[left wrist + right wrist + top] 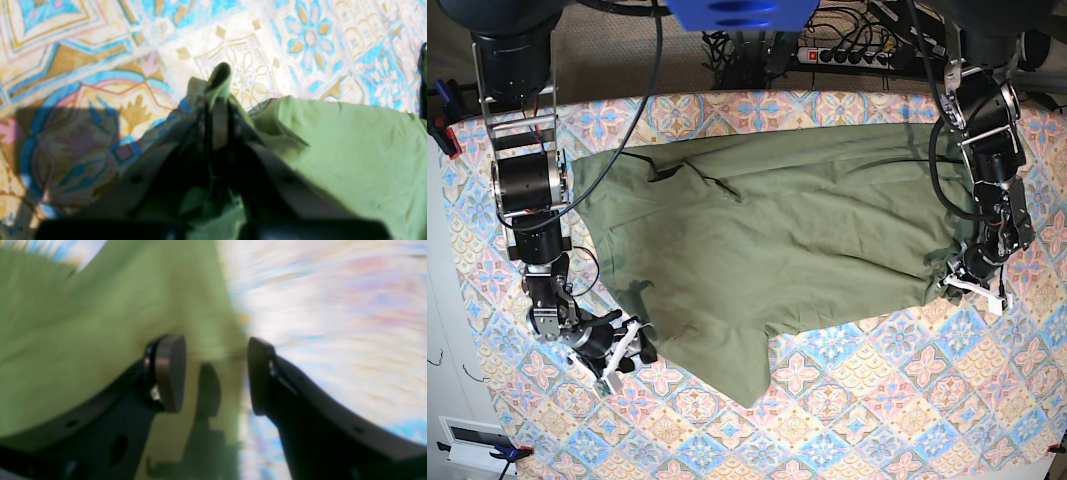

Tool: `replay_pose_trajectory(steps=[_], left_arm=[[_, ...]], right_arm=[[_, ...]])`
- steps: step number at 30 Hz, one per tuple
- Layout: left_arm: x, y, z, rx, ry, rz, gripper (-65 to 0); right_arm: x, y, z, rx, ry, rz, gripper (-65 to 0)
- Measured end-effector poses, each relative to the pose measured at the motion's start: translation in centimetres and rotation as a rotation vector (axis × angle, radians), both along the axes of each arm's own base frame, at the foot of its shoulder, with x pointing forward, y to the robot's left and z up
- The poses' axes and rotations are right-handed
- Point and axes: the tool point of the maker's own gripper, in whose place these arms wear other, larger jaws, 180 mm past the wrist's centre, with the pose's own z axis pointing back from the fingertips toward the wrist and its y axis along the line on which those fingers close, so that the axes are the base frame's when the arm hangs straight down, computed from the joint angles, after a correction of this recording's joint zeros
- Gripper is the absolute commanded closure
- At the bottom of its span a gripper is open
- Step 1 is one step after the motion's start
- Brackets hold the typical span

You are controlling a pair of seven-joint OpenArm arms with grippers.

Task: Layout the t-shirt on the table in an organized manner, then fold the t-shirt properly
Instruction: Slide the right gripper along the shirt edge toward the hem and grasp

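With my left fingers (pixel 218 86) pinching the olive t-shirt's (pixel 767 240) hem to pull it taut across the patterned desk (pixel 877 410), my right fingers (pixel 217 373) stood spread at its opposite edge, gripping nothing.

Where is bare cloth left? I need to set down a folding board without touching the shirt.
Widest bare stretch of the table runs along the near edge, below the t-shirt. The far strip is narrow. Both side margins are crowded: left gripper pinching fabric, right gripper open at the shirt's edge.
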Motion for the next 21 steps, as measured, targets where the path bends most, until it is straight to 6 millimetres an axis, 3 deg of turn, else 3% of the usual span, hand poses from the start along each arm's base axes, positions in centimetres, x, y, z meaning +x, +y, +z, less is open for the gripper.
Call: replay_pose_trajectory(steps=[4, 6, 10, 13, 15, 21], left_arm=[[-0.7, 0.6, 0.2, 0.029, -0.005, -0.009, 0.0], [-0.9, 0.8, 0.4, 0.044, -0.010, -0.014, 0.0], [-1.0, 0.6, 0.6, 0.056, 0.003, -0.031, 0.0], [-1.1, 0.5, 0.5, 0.053, 0.011, -0.036, 0.0], [-1.1, 0.6, 0.6, 0.053, 0.011, -0.035, 0.0], [-1.1, 0.5, 0.5, 0.052, 0.011, -0.037, 0.0]], right_arm=[[-2.4, 1.2, -4.2, -0.005, 0.084, -0.012, -28.5], [-3.3, 2.0, -5.1, -0.035, 0.108, 0.038, -28.5], [-2.3, 0.4, -4.0, -0.037, 0.055, -0.003, -28.5], [-3.6, -0.2, -5.7, -0.054, 0.098, -0.008, -28.5], [-3.8, 0.0, -5.8, -0.015, 0.082, -0.025, -28.5], [-4.4, -2.5, -6.2, 0.000, 0.093, -0.087, -28.5]])
